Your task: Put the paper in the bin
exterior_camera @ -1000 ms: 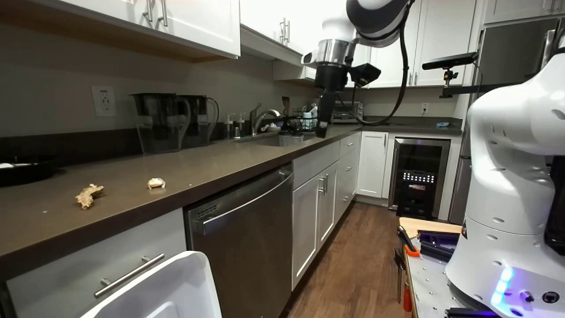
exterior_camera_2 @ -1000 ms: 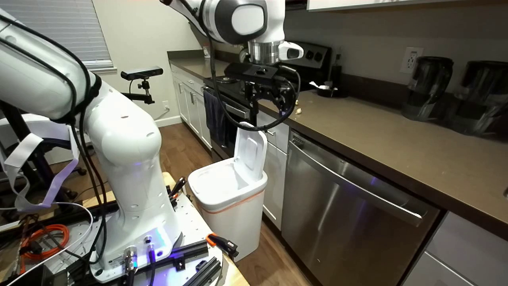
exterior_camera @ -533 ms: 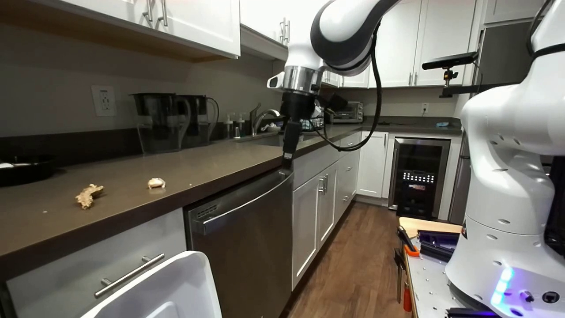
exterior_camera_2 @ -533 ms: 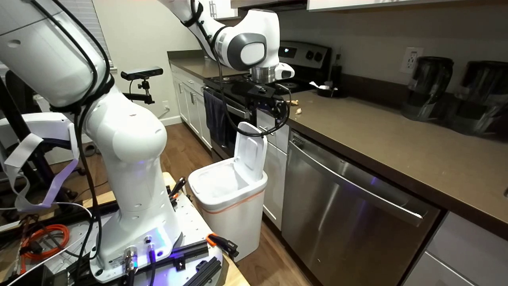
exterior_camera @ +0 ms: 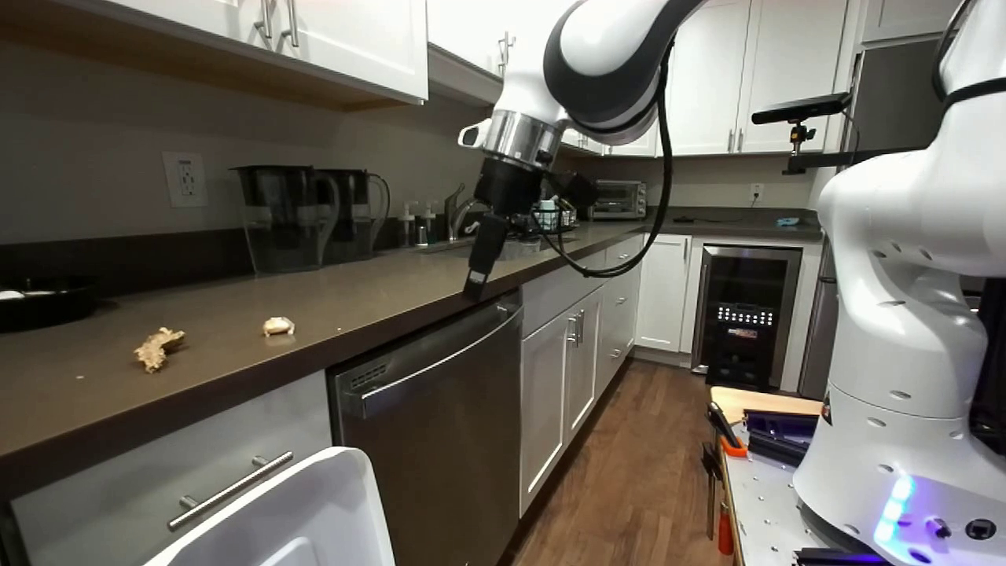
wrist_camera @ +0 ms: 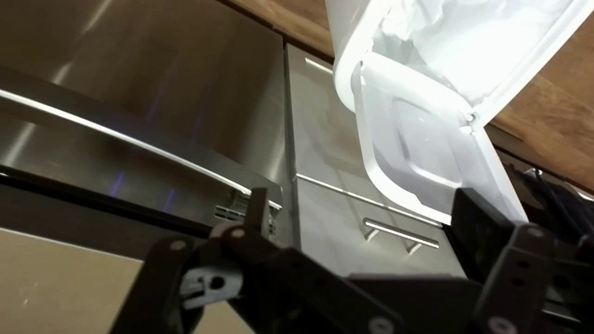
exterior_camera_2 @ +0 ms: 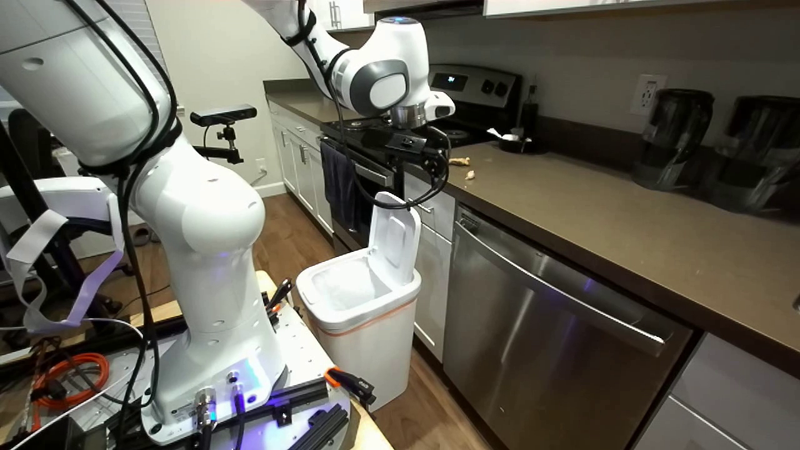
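Note:
Two small crumpled pieces of paper lie on the brown counter in both exterior views. A tan, longer piece (exterior_camera: pixel 159 349) lies farther left, and a small pale piece (exterior_camera: pixel 278 325) lies near the counter edge. They also show as the tan piece (exterior_camera_2: pixel 459 161) and the pale piece (exterior_camera_2: pixel 470 175); neither shows in the wrist view. The white bin (exterior_camera_2: pixel 369 356) stands on the floor with its lid (wrist_camera: pixel 417 134) raised and a white liner inside. My gripper (wrist_camera: pixel 362 199) is open with nothing between its fingers (wrist_camera: pixel 480 227). In an exterior view the tilted gripper (exterior_camera: pixel 475 287) hangs by the counter's front edge, right of both pieces.
The dishwasher (exterior_camera: pixel 428 440) and a drawer handle (exterior_camera: pixel 228 489) are below the counter. Two dark pitchers (exterior_camera: pixel 279 220) stand at the back wall, and a black dish (exterior_camera: pixel 47 303) is at the far left. The raised lid stands in front of the drawer.
My arm has swung left and lowered in the exterior view that shows the sink, bringing the gripper down toward the counter edge and tilting it. The paper pieces and bin have not moved.

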